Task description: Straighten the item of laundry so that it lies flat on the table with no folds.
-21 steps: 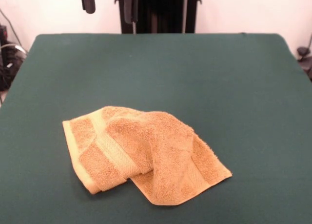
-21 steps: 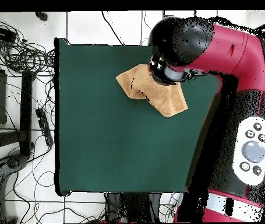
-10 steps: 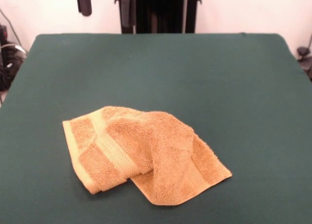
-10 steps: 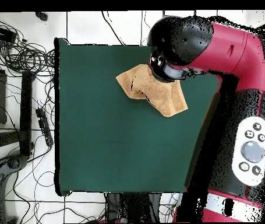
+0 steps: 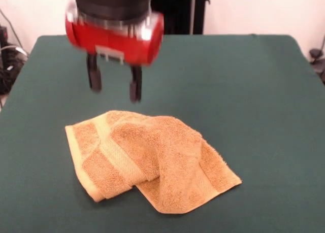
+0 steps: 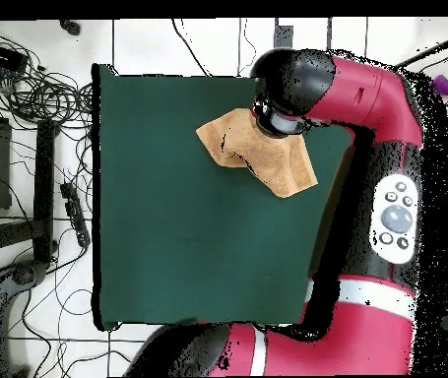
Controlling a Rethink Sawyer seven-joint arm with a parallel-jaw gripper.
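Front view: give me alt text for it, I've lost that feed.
A crumpled orange-yellow towel lies folded over itself on the dark green table, toward the near left. The red and black gripper hangs open above the towel's far edge, its two dark fingers apart and not touching the cloth.

Dark green table (image 5: 244,91); crumpled, folded orange-yellow towel (image 5: 152,159) lying on it.

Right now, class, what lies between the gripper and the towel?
Nothing. In the front view the open gripper hangs above the towel, and only bare green table shows in the gap.
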